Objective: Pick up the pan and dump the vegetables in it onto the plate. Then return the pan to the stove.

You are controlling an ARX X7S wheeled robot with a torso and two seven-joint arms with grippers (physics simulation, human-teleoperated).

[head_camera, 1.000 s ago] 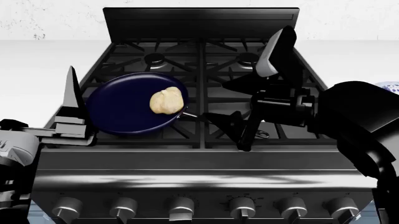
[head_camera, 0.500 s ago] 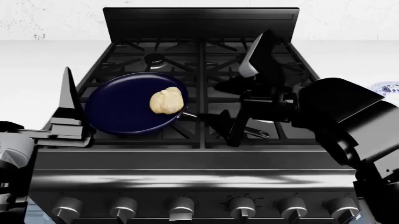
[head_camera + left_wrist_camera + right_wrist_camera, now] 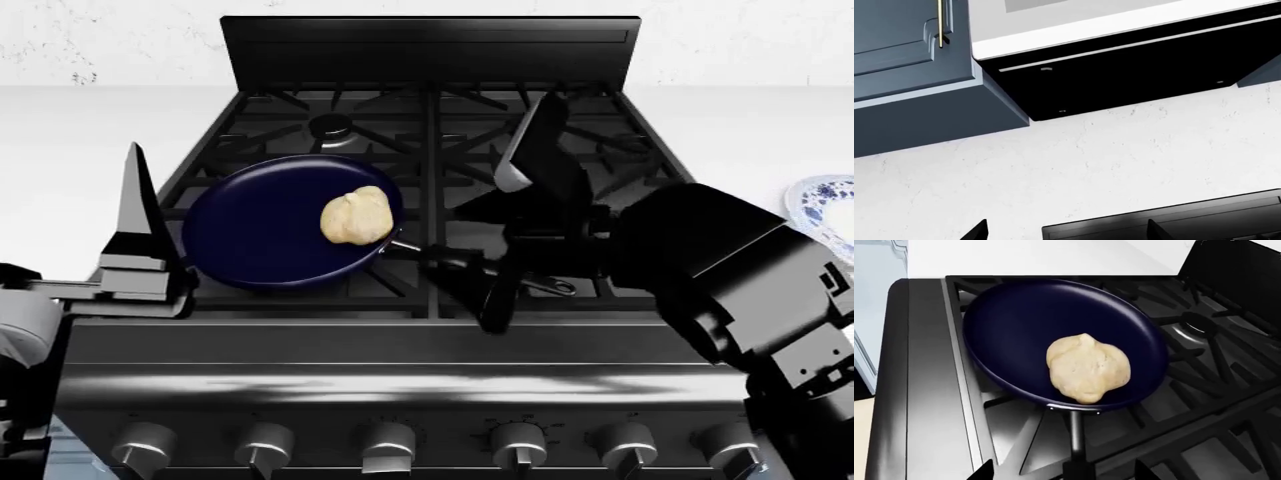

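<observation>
Currently we align the right gripper (image 3: 501, 240) on the pan (image 3: 287, 225) handle, jaws spread and empty.

We see the pan resting on the front-left grate of the stove (image 3: 427, 330), the vegetables (image 3: 358, 216) lying near the handle side. The handle (image 3: 1076, 442) runs between the right fingertips, which sets up a grasp, we judge. The left gripper (image 3: 134, 250) stands beside the pan, parted, holding nothing. The plate (image 3: 827, 205) sits on the white counter right of the stove. Blue cabinets (image 3: 907, 75) and a range hood (image 3: 1121, 70) hang against a pale wall.
</observation>
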